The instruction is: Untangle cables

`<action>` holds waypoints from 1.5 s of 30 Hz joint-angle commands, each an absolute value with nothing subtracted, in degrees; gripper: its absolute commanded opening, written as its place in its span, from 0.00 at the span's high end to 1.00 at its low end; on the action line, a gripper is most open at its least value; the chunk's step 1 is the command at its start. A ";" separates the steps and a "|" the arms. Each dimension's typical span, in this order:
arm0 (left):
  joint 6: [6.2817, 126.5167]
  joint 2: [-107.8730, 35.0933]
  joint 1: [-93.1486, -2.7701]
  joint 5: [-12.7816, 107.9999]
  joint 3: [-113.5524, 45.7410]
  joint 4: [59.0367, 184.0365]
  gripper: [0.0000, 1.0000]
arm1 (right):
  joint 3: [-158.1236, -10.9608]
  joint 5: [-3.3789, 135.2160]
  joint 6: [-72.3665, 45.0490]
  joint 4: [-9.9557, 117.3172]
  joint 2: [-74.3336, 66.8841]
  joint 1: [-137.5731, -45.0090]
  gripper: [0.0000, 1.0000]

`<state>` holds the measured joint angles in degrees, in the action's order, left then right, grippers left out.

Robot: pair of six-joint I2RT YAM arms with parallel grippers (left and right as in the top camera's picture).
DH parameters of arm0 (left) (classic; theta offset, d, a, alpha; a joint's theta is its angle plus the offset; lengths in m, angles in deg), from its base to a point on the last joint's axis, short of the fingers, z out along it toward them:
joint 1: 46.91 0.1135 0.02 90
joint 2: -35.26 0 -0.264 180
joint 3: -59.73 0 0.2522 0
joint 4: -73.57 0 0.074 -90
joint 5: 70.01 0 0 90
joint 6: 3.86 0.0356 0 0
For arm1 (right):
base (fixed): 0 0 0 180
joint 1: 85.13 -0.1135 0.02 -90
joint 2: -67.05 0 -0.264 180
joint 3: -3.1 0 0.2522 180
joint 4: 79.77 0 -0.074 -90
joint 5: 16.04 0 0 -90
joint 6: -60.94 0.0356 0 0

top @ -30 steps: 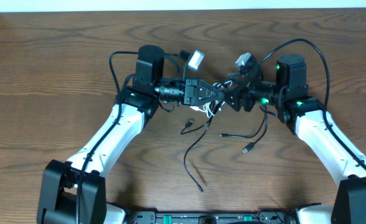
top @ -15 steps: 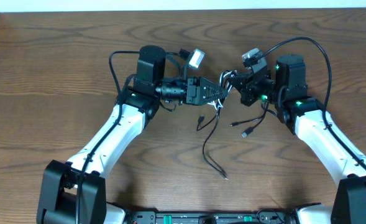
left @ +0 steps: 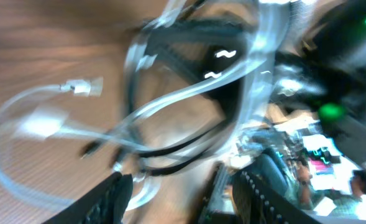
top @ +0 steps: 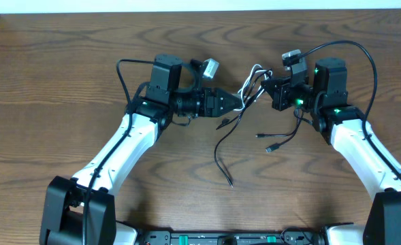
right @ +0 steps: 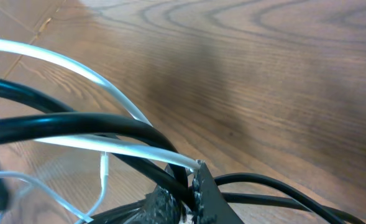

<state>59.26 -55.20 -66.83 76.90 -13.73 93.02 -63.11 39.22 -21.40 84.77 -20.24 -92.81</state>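
White and black thin cables hang tangled between the tools, toward the wooden surface's far edge; right tool pinches them, left tool stands parted (holding nothing visibly). One-sided pulling could cinch the tangle.

two thin cables are seen tangled together, raised above the table at the far middle. the white cable is looped in several arcs at the top of the knot; its white plug end is caught in the left wrist view, rest blurred. the black cable is threaded through the white loops. one long black strand is draped down onto the wood, curved toward the front. a second black strand is laid to the right, ended in a small black plug.
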 commanded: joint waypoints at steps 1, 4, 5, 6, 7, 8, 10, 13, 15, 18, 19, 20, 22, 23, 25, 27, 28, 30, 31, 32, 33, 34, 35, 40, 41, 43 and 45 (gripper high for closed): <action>61.56 -54.24 -66.55 64.02 -14.23 96.43 0.43 | -63.37 35.85 -20.08 85.03 -20.35 -92.57 0.99; 62.61 -54.21 -66.55 62.54 -14.23 96.72 0.43 | -63.37 35.88 -20.11 85.01 -20.35 -92.57 0.99; 62.59 -54.21 -66.55 61.93 -14.23 96.70 0.44 | -63.37 35.88 -20.08 84.99 -20.35 -92.57 0.99; 62.59 -54.21 -66.55 61.77 -14.23 96.70 0.49 | -63.37 35.88 -20.11 84.97 -20.35 -92.57 0.99; 62.59 -54.21 -66.55 61.73 -14.26 96.70 0.53 | -63.37 35.90 -20.11 84.93 -20.35 -92.57 0.99; 62.87 -54.13 -66.53 61.71 -14.26 96.72 0.53 | -63.37 35.99 -20.11 84.88 -20.35 -92.57 0.99; 64.40 -53.54 -66.29 60.68 -14.32 97.11 0.50 | -63.37 36.36 -20.11 84.68 -20.35 -92.57 0.99; 64.66 -50.32 -66.22 49.82 -15.48 101.83 0.50 | -63.37 36.42 -20.11 84.58 -20.35 -92.55 0.99; 64.73 -47.83 -66.40 46.89 -15.79 103.17 0.55 | -63.37 36.55 -20.11 84.58 -20.35 -92.57 0.99; 64.71 -44.18 -67.07 46.93 -15.79 103.17 0.60 | -63.37 37.03 -20.11 84.58 -20.35 -92.57 0.99; 64.71 -42.91 -67.69 46.95 -15.79 103.14 0.61 | -63.37 37.34 -20.11 84.55 -20.35 -92.57 0.99; 64.73 -41.95 -68.34 47.26 -15.79 103.12 0.61 | -63.37 37.43 -20.11 84.51 -20.35 -92.57 0.99; 64.75 -40.18 -70.33 48.66 -15.79 102.60 0.63 | -63.37 37.41 -20.11 84.51 -20.35 -92.61 0.99; 65.47 -39.77 -71.44 49.60 -15.79 102.05 0.65 | -63.37 37.41 -20.11 84.51 -20.35 -92.61 0.99; 67.33 -39.66 -74.18 50.38 -15.76 101.15 0.66 | -63.37 37.38 -20.11 84.51 -20.35 -92.61 0.99; 68.81 -40.27 -76.17 50.10 -15.76 100.91 0.65 | -63.37 37.38 -20.11 84.49 -20.35 -92.61 0.99; 68.77 -40.75 -76.78 49.16 -15.76 100.89 0.65 | -63.37 37.38 -20.08 84.47 -20.35 -92.64 0.99; 68.77 -42.39 -77.91 45.66 -15.76 100.78 0.66 | -63.37 37.38 -20.08 84.47 -20.35 -92.68 0.99; 68.75 -43.02 -77.91 45.40 -15.76 100.54 0.66 | -63.37 37.38 -20.08 84.47 -20.35 -92.68 0.99; 68.73 -43.68 -77.91 45.42 -15.76 100.08 0.66 | -63.37 37.38 -20.08 84.44 -20.35 -92.68 0.99; 68.73 -44.23 -77.91 45.42 -15.76 99.52 0.66 | -63.37 37.38 -20.11 84.38 -20.35 -92.68 0.99; 68.73 -44.77 -77.91 45.45 -15.76 98.47 0.66 | -63.37 37.38 -20.11 84.38 -20.35 -92.68 0.99; 68.71 -45.23 -77.91 45.45 -15.76 96.30 0.67 | -63.37 37.38 -20.11 84.36 -20.35 -92.68 0.99; 68.29 -45.21 -77.91 45.42 -15.76 91.54 0.68 | -63.37 37.38 -20.11 84.34 -20.35 -92.68 0.99; 68.29 -45.23 -77.91 45.42 -15.76 91.06 0.69 | -63.37 37.38 -20.11 84.34 -20.35 -92.68 0.99; 68.31 -45.23 -77.91 45.38 -15.76 90.73 0.72 | -63.37 37.38 -20.11 84.34 -20.35 -92.68 0.99; 68.31 -45.23 -77.91 45.38 -15.76 90.14 0.73 | -63.37 37.38 -20.11 84.34 -20.35 -92.68 0.99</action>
<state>67.66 -45.38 -77.83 46.14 -13.97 90.97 -63.11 37.78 -20.74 84.29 -20.24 -92.81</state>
